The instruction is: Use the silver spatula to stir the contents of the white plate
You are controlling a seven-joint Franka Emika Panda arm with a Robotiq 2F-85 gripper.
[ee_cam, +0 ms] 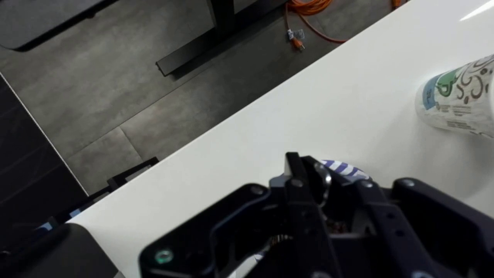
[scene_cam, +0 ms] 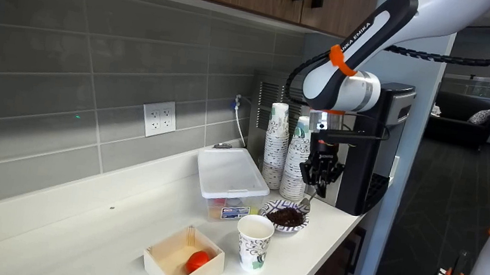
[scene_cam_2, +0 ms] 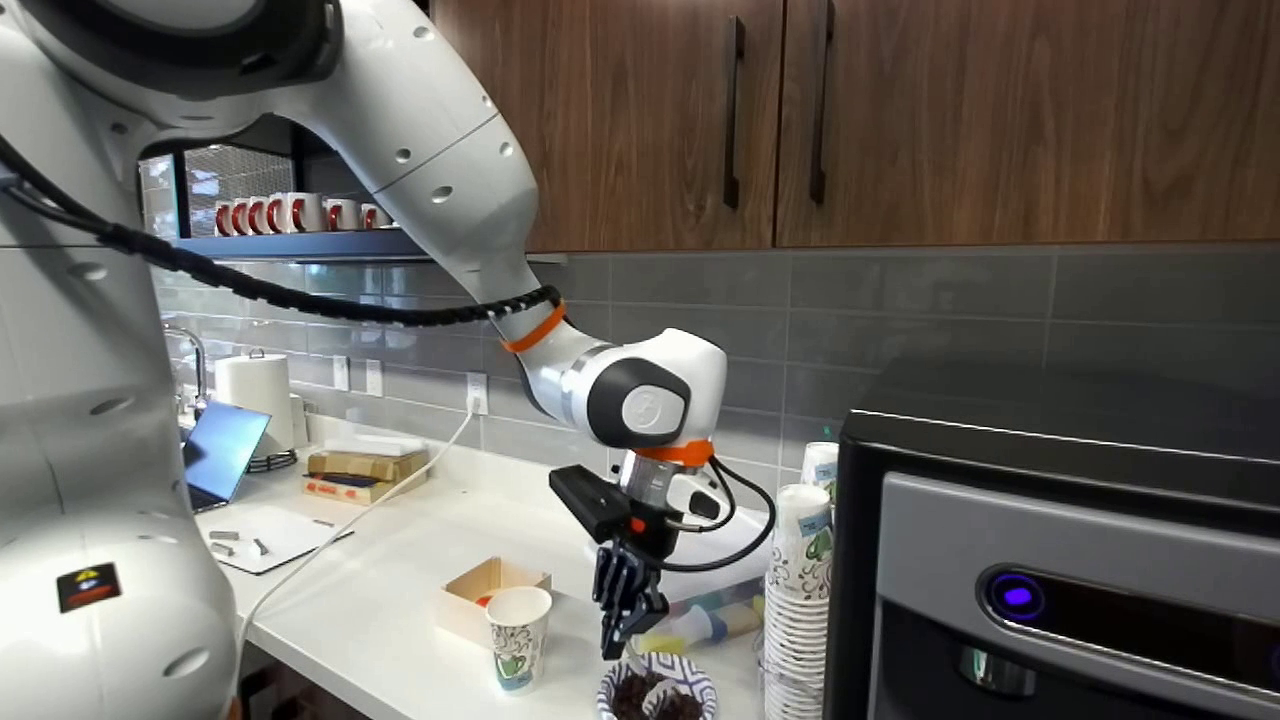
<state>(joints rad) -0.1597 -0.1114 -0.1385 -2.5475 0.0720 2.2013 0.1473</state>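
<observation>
A robot arm [scene_cam: 357, 93] bends over a white counter [scene_cam: 117, 244], its gripper [scene_cam: 319, 193] clenched on the upper end of the silver spatula [scene_cam: 305, 205], which tilts down and left over the far right rim of the white plate [scene_cam: 275, 206] in an exterior view. The plate, printed in a purple zigzag, sits close to the counter's right edge with dark reddish-brown contents [scene_cam: 285, 217] in its middle; the cup [scene_cam: 253, 254] stands to its near left, the tub [scene_cam: 230, 173] just beside it on the left, and 2 cup stacks [scene_cam: 274, 160] on its far side. In an exterior view the spatula's blade [scene_cam_2: 660, 692] overlaps the contents, though how deep it goes, if it goes in at all, is not clear. The wrist view shows the fingers [ee_cam: 296, 173] nearly meeting, a curl of metal beside them, with most of the plate hidden behind the gripper. Pickup appears done and the stir itself seems the step in hand; how much stirring remains cannot be told. The next move calls for settling the blade into the contents and sweeping it in slow circles inside the rim. With just 1 arm at work and nothing seen bracing the plate, too hard a push could slide it toward the counter's edge.
</observation>
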